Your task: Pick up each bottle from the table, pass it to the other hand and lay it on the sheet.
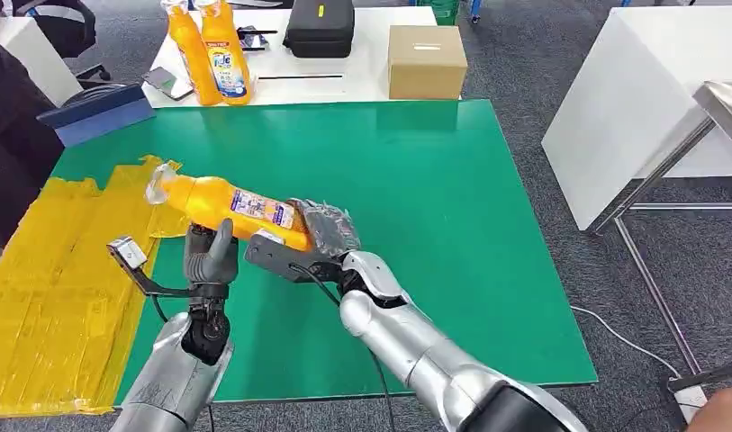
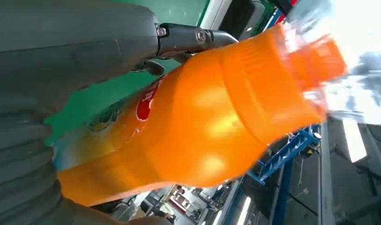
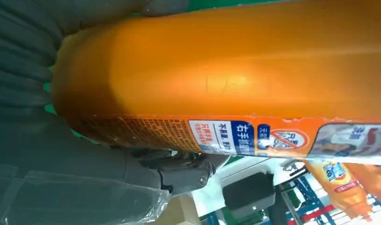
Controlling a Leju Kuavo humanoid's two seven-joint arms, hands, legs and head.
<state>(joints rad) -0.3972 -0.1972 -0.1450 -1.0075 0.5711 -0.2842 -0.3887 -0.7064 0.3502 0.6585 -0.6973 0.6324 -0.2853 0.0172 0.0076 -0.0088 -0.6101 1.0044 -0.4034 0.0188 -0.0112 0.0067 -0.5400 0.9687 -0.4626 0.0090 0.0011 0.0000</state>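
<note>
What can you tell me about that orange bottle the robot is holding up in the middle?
The orange bottle looks like glossy plastic, with a printed blue, white and purple label and a clear wrap over its orange cap end. It lies nearly level in the air above the green mat, cap toward the yellow sheet. The right hand grips its base end, and the left hand reaches up from below to its middle, fingers against it. It seems to be mid hand-over.
</note>
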